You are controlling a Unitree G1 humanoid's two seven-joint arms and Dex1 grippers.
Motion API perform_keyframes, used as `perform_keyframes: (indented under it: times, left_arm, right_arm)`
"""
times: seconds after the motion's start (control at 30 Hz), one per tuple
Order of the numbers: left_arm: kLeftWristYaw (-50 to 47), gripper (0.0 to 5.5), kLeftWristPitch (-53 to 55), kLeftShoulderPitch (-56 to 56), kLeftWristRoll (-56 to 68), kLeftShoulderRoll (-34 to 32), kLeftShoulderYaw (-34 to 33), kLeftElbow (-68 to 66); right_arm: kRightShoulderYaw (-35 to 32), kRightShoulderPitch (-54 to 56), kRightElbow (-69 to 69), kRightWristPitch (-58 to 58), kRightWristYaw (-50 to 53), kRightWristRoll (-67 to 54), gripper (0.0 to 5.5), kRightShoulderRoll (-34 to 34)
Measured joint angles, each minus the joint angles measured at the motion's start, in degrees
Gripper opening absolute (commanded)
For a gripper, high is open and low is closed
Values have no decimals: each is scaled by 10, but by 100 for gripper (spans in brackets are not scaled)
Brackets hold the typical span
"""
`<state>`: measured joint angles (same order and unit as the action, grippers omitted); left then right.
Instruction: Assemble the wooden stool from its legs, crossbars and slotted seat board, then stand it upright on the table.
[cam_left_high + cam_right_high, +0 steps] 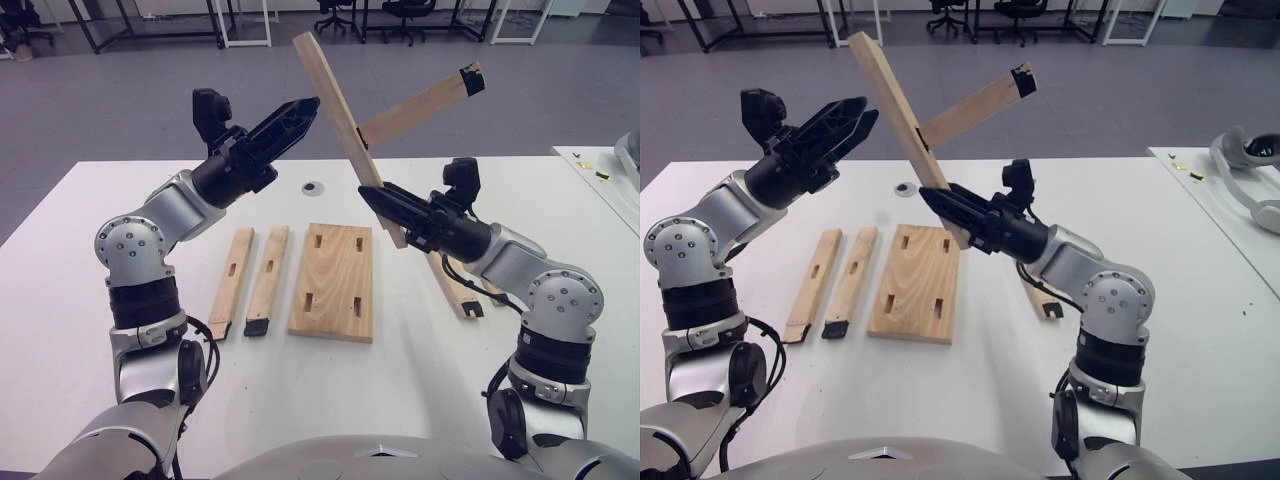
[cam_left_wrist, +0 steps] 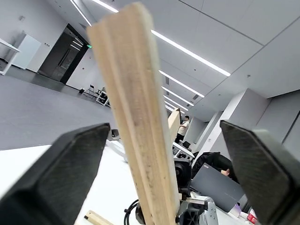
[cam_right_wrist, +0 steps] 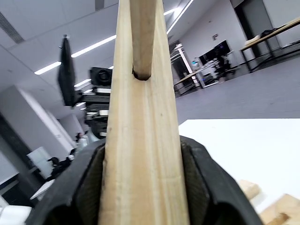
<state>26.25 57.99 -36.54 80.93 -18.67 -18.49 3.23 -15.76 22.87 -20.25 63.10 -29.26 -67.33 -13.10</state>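
Note:
My right gripper (image 1: 388,203) is shut on a wooden leg (image 1: 340,110) and holds it tilted above the table; in the right wrist view its fingers (image 3: 84,187) clamp the leg's sides. A crossbar (image 1: 420,103) with a black tip sits in the leg's slot and points up to the right. My left gripper (image 1: 303,110) is open and raised beside the leg's upper part, which stands just beyond its spread fingers (image 2: 70,173). The slotted seat board (image 1: 333,280) lies flat on the table. Two more legs (image 1: 233,280) (image 1: 268,275) lie side by side to its left.
Another wooden piece (image 1: 462,297) lies on the table under my right arm. A small black round object (image 1: 314,187) sits behind the seat board. White gear (image 1: 1250,170) rests at the table's far right edge. The white table (image 1: 90,230) has bare room at the front.

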Motion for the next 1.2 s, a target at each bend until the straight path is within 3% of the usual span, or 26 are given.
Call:
perform_keyframes:
  times: [0.2, 0.4, 0.63, 1.07, 1.2]
  left_arm:
    - [-12, 445, 5, -1, -4, -9, 11, -11]
    - [-12, 321, 24, -1, 19, -15, 12, -17]
    - [4, 214, 49, 5, 40, -41, 12, -13]
    - [54, 207, 104, 23, 39, -89, 31, -12]
    - [61, 206, 89, 23, 6, -95, 33, -20]
  right_arm:
    - [25, -14, -7, 15, 2, -59, 204, -22]
    - [54, -42, -9, 19, 8, -78, 204, -34]
    - [63, -57, -7, 15, 9, -108, 204, -46]
    - [74, -69, 13, 35, -42, -124, 204, -113]
    - [55, -68, 45, 15, -12, -134, 306, -110]
